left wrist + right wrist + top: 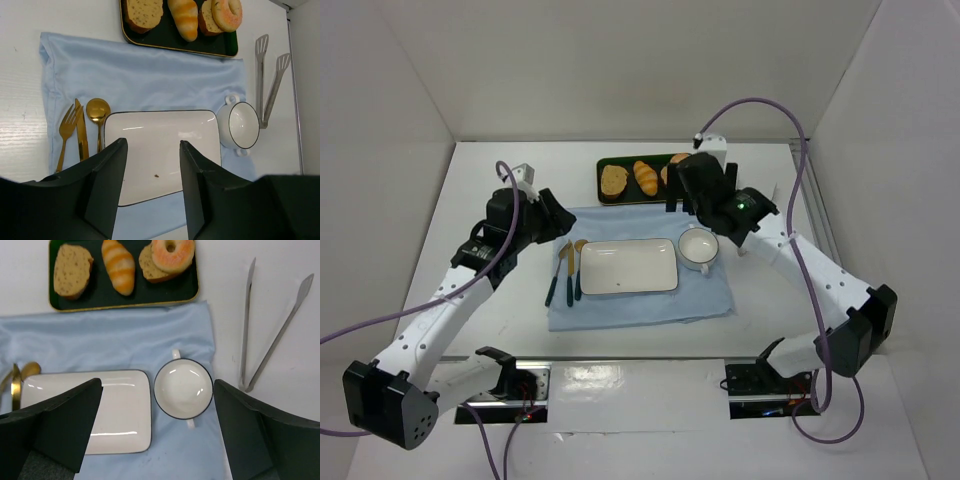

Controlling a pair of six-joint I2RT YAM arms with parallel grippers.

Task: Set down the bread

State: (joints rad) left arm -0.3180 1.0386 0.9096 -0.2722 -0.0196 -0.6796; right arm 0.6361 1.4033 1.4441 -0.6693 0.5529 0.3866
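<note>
Lying on the dark tray [125, 299] beyond the blue cloth [125, 335], the bread [118, 266] sits between toast slice [71, 270] and doughnut [172, 251]. The right jaws hover spread wide and empty over the bowl [183, 388], arm stretched forward; the left jaws, also released, hang over the cloth's far left corner.

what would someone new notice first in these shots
Probably the dark tray at the far edge, holding a toast slice, the striped golden bread and a pink doughnut. Nearer, a blue cloth carries an empty white plate, gold cutlery on its left and a white bowl on its right. Metal tongs lie on the bare table right of the bowl.
</note>
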